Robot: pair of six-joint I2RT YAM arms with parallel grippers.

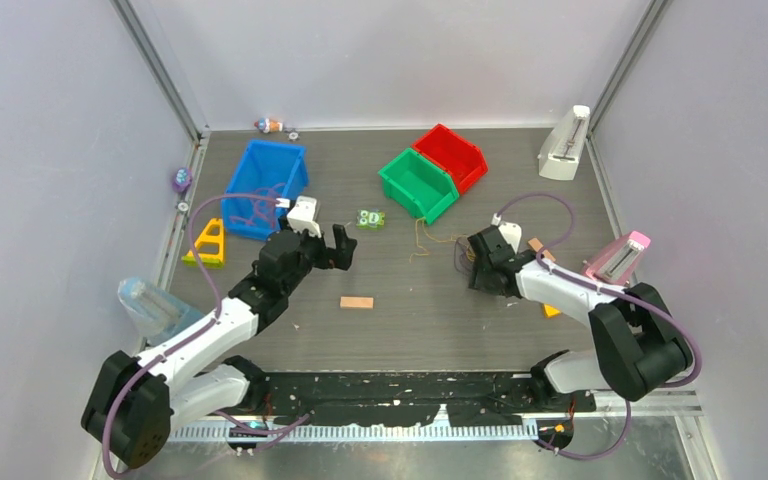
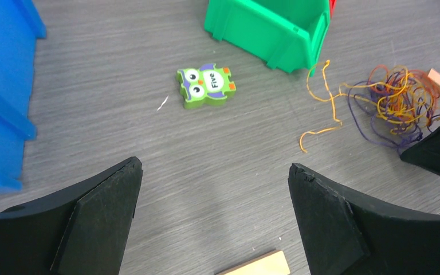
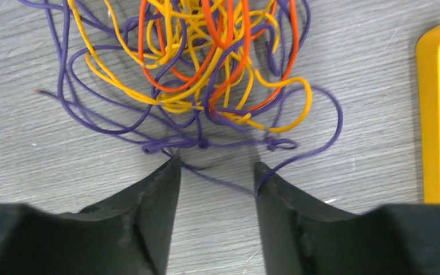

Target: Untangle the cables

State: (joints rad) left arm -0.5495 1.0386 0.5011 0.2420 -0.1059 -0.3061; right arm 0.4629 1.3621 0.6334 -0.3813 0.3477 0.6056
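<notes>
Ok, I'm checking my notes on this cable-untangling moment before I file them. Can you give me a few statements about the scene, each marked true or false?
1. The left pincer stands open over the grey table, holding nothing. True.
2. The tangle of orange, yellow and purple cables lies inside the green plastic bin. False: it lies on the table beside that bin, right at the right pincer.
3. The right pincer's tips stand apart, with a purple strand crossing the gap. True.
4. The green owl-shaped toy sits in the blue plastic bin. False: it lies on the table between the blue and green bins.
</notes>
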